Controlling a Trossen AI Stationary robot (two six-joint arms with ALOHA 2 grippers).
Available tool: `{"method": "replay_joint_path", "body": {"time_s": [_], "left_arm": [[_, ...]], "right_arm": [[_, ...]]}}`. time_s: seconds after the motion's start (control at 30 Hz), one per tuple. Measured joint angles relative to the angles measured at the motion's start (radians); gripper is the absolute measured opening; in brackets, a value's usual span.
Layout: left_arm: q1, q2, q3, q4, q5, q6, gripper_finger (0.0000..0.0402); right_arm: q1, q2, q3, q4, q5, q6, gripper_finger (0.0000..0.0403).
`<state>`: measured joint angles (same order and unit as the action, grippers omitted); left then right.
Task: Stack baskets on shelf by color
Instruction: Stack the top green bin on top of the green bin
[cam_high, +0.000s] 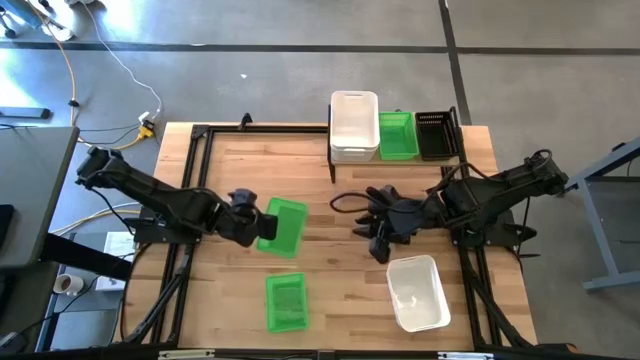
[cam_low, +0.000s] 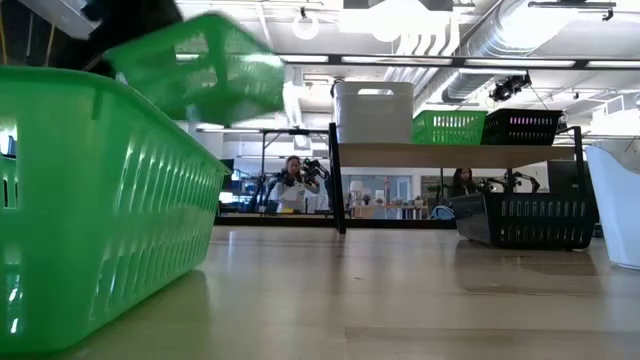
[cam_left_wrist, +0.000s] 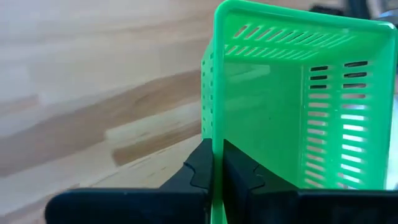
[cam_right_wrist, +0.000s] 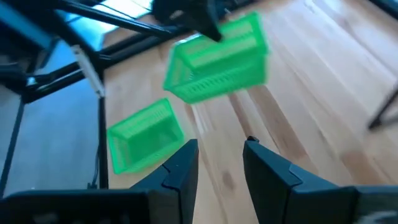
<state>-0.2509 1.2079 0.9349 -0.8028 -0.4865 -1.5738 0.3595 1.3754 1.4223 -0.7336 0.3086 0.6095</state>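
The left gripper (cam_high: 252, 226) is clenched on the rim of a green basket (cam_high: 283, 226), a slotted plastic bin with thin walls, and holds it tilted above the wooden table (cam_high: 330, 200), left of the middle; the left wrist view shows its two dark fingers (cam_left_wrist: 202, 169) pinching the basket's wall, one on each side. A second green basket (cam_high: 286, 302) of the same mesh-like make rests on the table near the front edge, and in the low view it fills the foreground, cut off at the frame. The right gripper (cam_high: 378, 240) hovers over the table's middle with its fingers parted and nothing between them. Just in front of it, a white basket (cam_high: 418, 292) with smooth solid walls lies at an angle. The shelf (cam_high: 395, 160), a pale plank on black metal legs, stands at the far edge and carries a white basket stack (cam_high: 354, 126), a green shelf basket (cam_high: 397, 134) and a black shelf basket (cam_high: 435, 134) side by side. How many baskets are nested in each is hard to tell. The low view shows another black mesh basket (cam_low: 525, 220) on the table in front of the shelf; from above it is hidden.
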Motion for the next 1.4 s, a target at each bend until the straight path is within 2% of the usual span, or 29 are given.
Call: {"method": "replay_joint_path", "body": {"time_s": [0.23,0.4,0.47,0.57,0.67,0.77,0.9,1.2,1.4], "left_arm": [[0.069,0.000,0.130,0.000,-0.008,0.161,0.0003],[0.123,0.000,0.199,0.000,-0.008,0.289,0.0002],[0.145,0.000,0.219,0.000,-0.008,0.332,0.0002],[0.169,0.000,0.244,0.000,-0.028,0.392,0.0002],[0.185,0.000,0.259,0.001,-0.068,0.448,0.0002],[0.196,0.000,0.260,0.000,-0.102,0.494,0.0002],[0.216,0.000,0.260,-0.002,-0.091,0.541,0.0002],[0.251,0.065,0.260,-0.055,0.000,0.544,0.0001],[0.272,0.139,0.260,-0.060,0.086,0.444,0.0001]], "right_arm": [[0.000,0.000,0.000,0.142,0.000,-0.233,0.0113],[-0.007,0.000,0.000,0.237,0.061,-0.342,0.0130],[-0.024,0.000,0.000,0.266,0.102,-0.314,0.0140],[-0.067,0.000,0.000,0.285,0.177,-0.156,0.0153],[-0.105,0.004,0.000,0.289,0.187,-0.021,0.0161],[-0.125,0.017,0.000,0.292,0.147,0.027,0.0162],[-0.126,0.055,0.000,0.302,0.089,0.018,0.0161],[-0.124,0.162,0.000,0.403,-0.036,-0.261,0.0161],[-0.124,0.213,0.000,0.430,-0.134,-0.444,0.0161]]}}
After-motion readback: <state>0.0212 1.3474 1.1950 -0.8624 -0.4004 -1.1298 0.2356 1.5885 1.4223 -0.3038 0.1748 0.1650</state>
